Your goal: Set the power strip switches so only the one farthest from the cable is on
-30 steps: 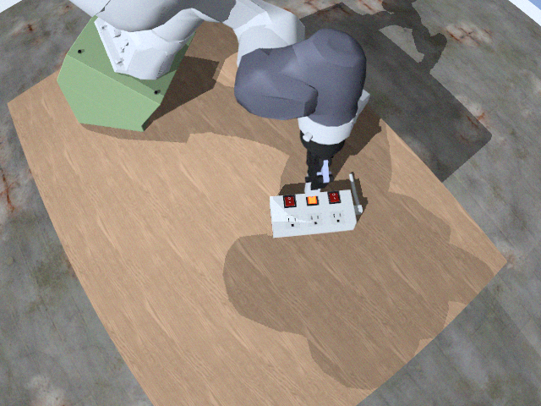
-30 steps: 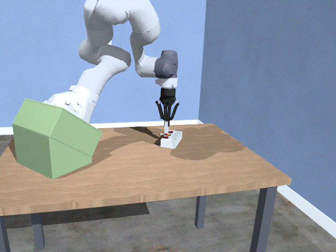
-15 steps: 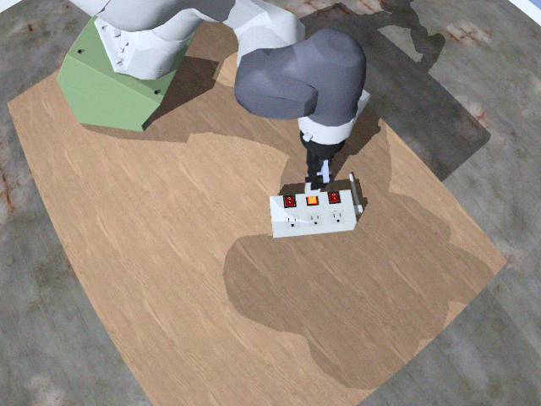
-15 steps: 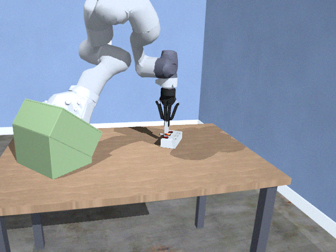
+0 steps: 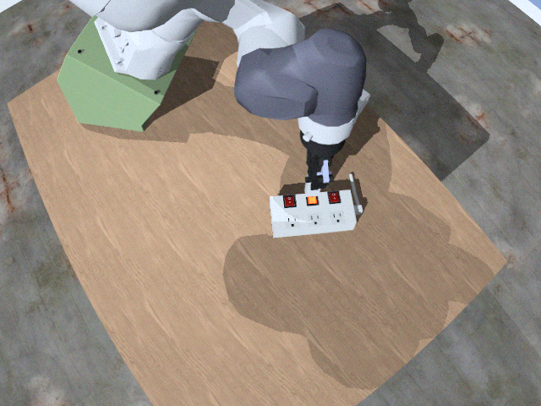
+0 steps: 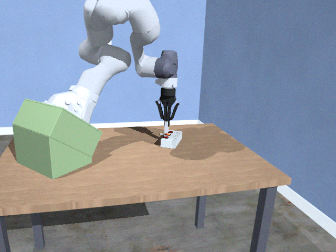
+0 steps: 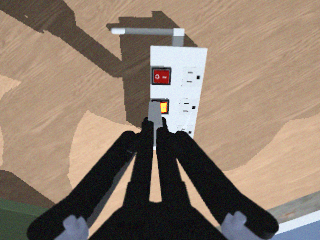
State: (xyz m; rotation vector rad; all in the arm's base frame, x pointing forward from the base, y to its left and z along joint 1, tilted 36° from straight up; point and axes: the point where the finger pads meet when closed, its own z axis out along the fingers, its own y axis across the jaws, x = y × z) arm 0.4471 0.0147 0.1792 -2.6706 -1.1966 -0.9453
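Observation:
The white power strip [image 5: 312, 213] lies flat on the wooden table, right way up, with its grey cable stub [image 5: 356, 194] at the right end. Of its three rocker switches, the middle one [image 5: 312, 200] glows orange. The one by the cable [image 5: 334, 197] and the one farthest from it [image 5: 289, 200] are dark red. My gripper [image 5: 320, 181] is shut and empty, pointing straight down. In the wrist view its tips [image 7: 155, 116] sit at the edge of the lit middle switch [image 7: 163, 106]; I cannot tell whether they touch it. The fingers hide the farthest switch there. The strip also shows in the exterior view [image 6: 171, 138].
A large green box [image 5: 113, 91] stands at the table's back left, by the arm's base, well away from the strip. A blue wall rises beyond the table's right side [image 6: 268, 81].

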